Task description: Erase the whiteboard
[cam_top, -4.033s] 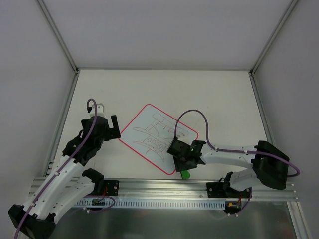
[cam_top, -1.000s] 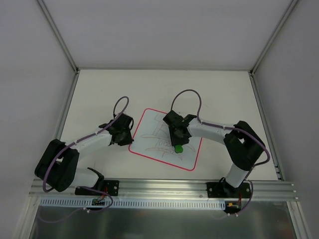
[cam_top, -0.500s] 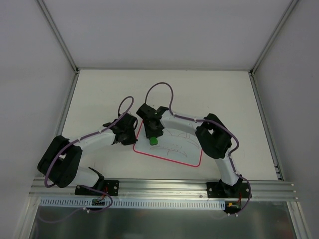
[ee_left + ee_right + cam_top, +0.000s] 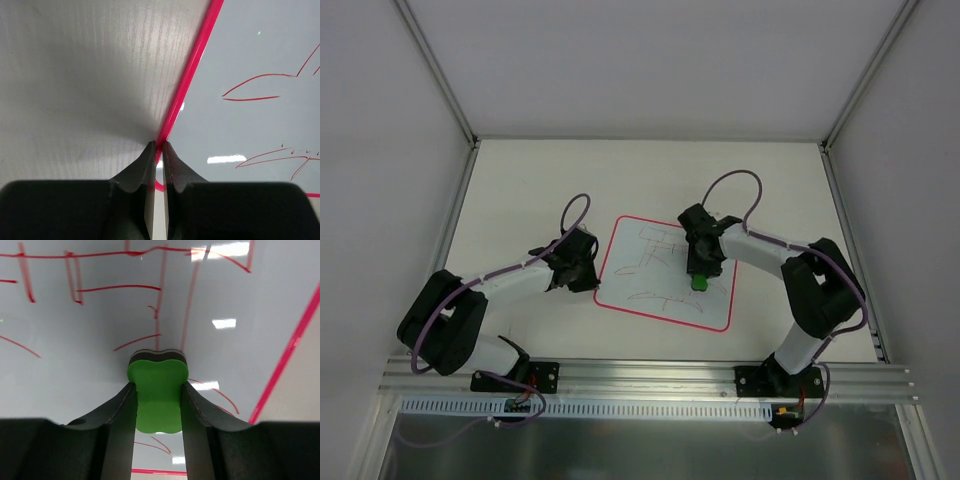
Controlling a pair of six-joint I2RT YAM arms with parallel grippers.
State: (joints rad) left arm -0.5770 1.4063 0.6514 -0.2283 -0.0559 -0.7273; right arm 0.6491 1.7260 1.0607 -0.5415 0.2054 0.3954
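The whiteboard (image 4: 640,290) lies flat on the table, white with a red-pink border and thin red scribbles (image 4: 655,250). My right gripper (image 4: 700,272) is over its right half, shut on a green eraser (image 4: 698,283). In the right wrist view the eraser (image 4: 157,377) sits between the fingers (image 4: 192,407) with its dark pad on the whiteboard (image 4: 75,340). My left gripper (image 4: 588,282) is at the board's left edge. In the left wrist view this gripper (image 4: 158,146) is shut, its tips down on the red border (image 4: 192,65).
The cream table (image 4: 520,190) is enclosed by white walls with metal corner posts (image 4: 450,210). An aluminium rail (image 4: 650,378) with both arm bases runs along the near edge. Purple cables (image 4: 735,178) loop above each wrist.
The right gripper swept the eraser left across the board, then back to its right half. Some scribbles have gone. The board turned slightly. The left gripper came down and shut on the left edge.
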